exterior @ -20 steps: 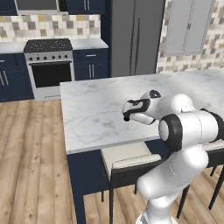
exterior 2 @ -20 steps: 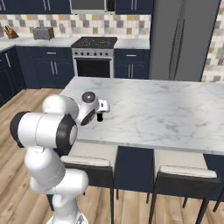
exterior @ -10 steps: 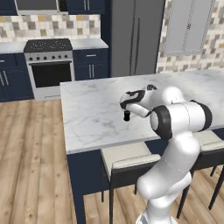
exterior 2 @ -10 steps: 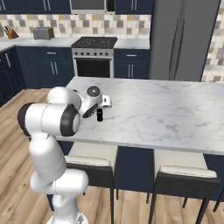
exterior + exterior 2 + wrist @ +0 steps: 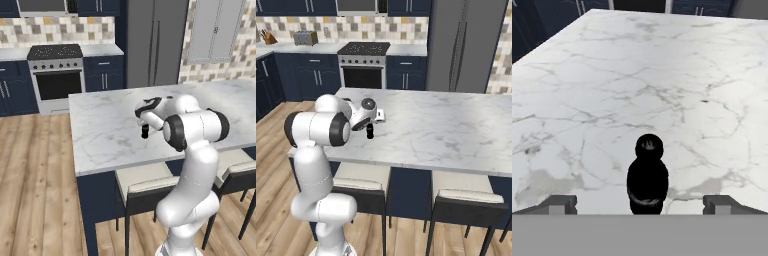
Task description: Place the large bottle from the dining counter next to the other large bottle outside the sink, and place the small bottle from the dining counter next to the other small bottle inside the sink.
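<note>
A small bottle (image 5: 647,180), dark with a round cap, stands upright on the dining counter (image 5: 662,75), a white grey-veined marble slab. In the hand view I look down on it from above, and it sits midway between the two grey fingertips of my gripper (image 5: 639,202). The jaws are wide open and touch nothing. In the left base view the gripper (image 5: 145,124) hangs just over the small bottle (image 5: 145,133), near the middle of the dining counter (image 5: 100,130). From the right base the gripper (image 5: 371,124) and small bottle (image 5: 370,132) appear near the dining counter (image 5: 456,130)'s left end.
Two stools (image 5: 361,187) (image 5: 468,205) are tucked under the counter's near edge by my base. A stove (image 5: 55,75) and tall grey fridge (image 5: 152,42) stand along the back wall, across wooden floor (image 5: 35,165). Bare marble stretches right of the bottle.
The arm has shifted a little, the hand staying above the bottle. The bottle has not moved and the jaws stayed open.
</note>
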{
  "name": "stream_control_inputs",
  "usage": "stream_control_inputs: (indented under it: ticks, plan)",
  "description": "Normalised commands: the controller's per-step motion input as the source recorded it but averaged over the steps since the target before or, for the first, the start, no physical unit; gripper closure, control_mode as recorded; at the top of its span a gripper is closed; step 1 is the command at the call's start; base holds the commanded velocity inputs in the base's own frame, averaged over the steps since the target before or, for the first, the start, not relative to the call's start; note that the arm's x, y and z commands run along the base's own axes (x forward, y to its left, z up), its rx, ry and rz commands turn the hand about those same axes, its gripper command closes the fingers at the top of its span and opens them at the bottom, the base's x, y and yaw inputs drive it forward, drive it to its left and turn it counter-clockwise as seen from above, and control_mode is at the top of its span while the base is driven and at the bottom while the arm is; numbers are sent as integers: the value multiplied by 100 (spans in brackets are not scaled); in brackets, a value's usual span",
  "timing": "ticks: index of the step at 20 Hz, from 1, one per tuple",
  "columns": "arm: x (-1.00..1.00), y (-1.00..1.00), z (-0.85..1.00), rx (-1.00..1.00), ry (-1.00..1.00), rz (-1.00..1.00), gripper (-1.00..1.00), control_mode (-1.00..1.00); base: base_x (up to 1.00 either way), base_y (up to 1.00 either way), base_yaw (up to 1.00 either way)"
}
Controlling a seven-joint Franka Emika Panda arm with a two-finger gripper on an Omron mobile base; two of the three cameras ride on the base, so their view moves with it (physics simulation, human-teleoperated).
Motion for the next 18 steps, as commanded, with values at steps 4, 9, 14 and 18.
stream_control_inputs:
  ticks: [4, 9, 14, 18]
  plan:
    - [26, 0, -31, 0, 6, 3, -100, -100, 0, 0, 0]
    - [26, 0, -11, 0, 2, 2, -100, -100, 0, 0, 0]
    - [31, 0, 0, 0, 0, 0, -100, -100, 0, 0, 0]
    - [29, 0, -6, 0, 1, 0, -100, -100, 0, 0, 0]
